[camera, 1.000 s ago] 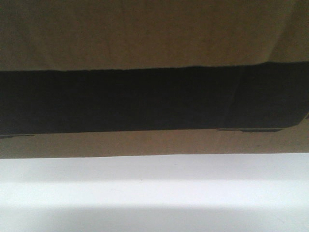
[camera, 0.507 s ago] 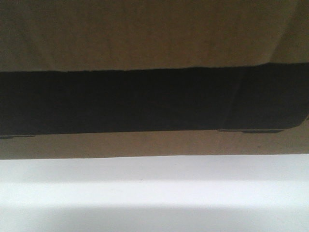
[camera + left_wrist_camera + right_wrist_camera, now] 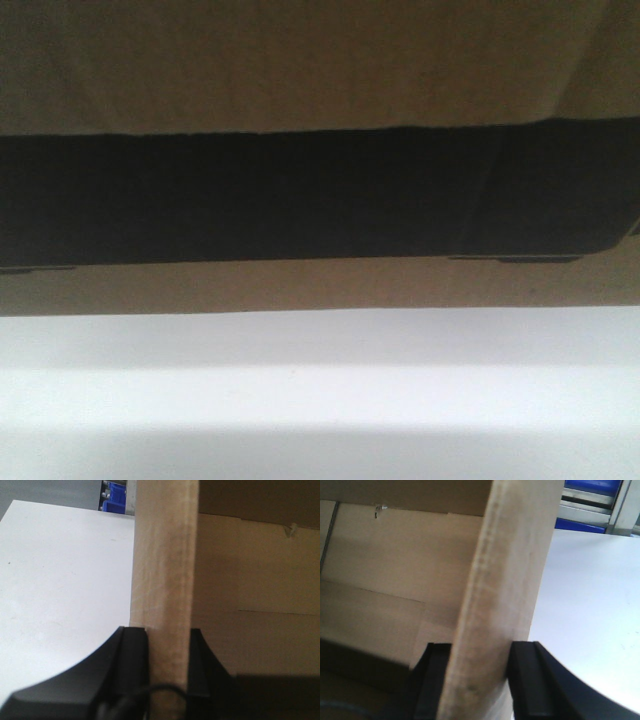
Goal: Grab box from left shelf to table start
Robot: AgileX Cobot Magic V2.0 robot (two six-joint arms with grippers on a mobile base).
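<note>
An open brown cardboard box [image 3: 300, 60] fills the upper part of the front view, very close to the camera, a black band showing on its side. My left gripper [image 3: 167, 650] is shut on the box's left wall [image 3: 162, 565], one black finger on each side. My right gripper [image 3: 480, 670] is shut on the box's right wall [image 3: 505, 580] the same way. The box's inner cardboard floor shows in both wrist views. The box is just over the white table [image 3: 320, 400].
The white table top lies outside the box in the left wrist view [image 3: 60, 580] and in the right wrist view [image 3: 590, 595]. Blue storage bins [image 3: 116, 497] stand beyond the table's far edge, also in the right wrist view [image 3: 590, 505].
The box has shifted slightly upward in the front view, so a little more white table shows below it. Both grippers keep their hold.
</note>
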